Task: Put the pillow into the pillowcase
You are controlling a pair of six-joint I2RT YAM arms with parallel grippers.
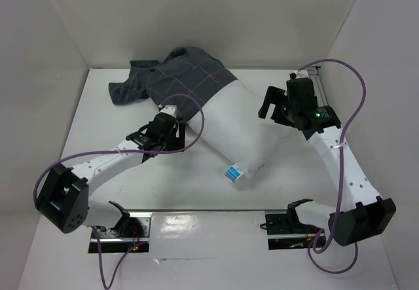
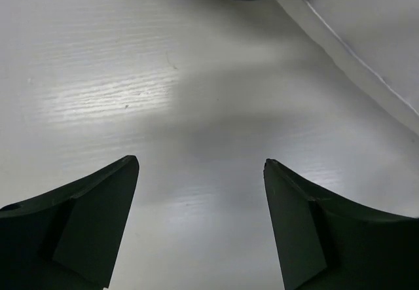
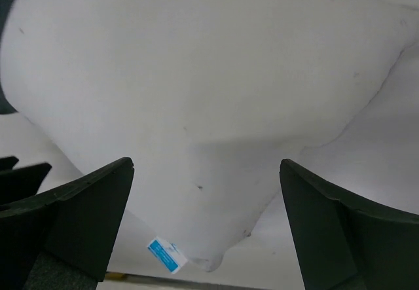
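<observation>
Far left of pillow (image 1: 245, 129): pillowcase (image 1: 180, 80), bunched on bench (image 1: 98, 123), overlapping pillow's far-left end only.
Just left of pillow: left fingers (image 2: 85, 218), spread wide, gripping nothing, low over bare bench; pillow edge at upper right of wrist view.
Pillow itself: lying diagonal on bench, mostly uncovered, blue-and-white tag (image 1: 233, 172) at near corner.
Right of pillow: right fingers (image 3: 85, 215), spread wide, empty, aimed at pillow, apart from it.

White table (image 1: 105, 116), plain white back wall (image 1: 216, 15)
</observation>
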